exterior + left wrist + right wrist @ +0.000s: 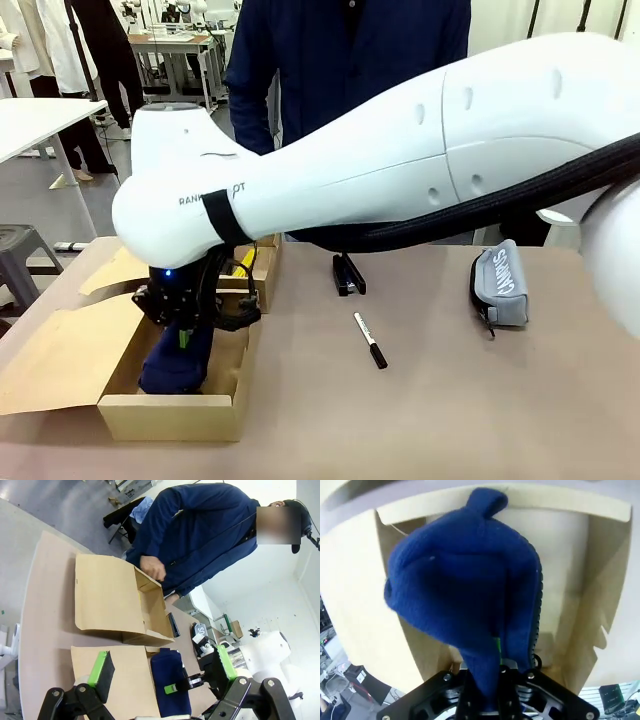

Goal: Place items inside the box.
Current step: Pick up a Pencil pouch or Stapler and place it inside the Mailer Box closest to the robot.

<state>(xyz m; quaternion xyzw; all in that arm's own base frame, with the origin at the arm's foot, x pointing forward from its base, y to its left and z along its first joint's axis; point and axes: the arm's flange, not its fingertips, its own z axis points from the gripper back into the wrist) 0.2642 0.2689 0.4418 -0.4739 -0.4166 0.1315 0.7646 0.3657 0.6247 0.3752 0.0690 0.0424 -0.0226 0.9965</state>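
Your right pincer (185, 338) is clamping the blue pouch (172, 370) down inside the box (170, 418), and if the fabric is catching as you are letting go, you are risking dragging it back out.

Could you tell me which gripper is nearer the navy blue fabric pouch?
Right: the right gripper grips the navy blue fabric pouch; the left gripper hangs open above it, apart.

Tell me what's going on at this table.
The right claw is shut on the navy blue pouch, holding it down inside the open cardboard box. The left claw hangs open above. A marker pen, a black stapler and a grey pouch lie on the table; a person stands at the far side.
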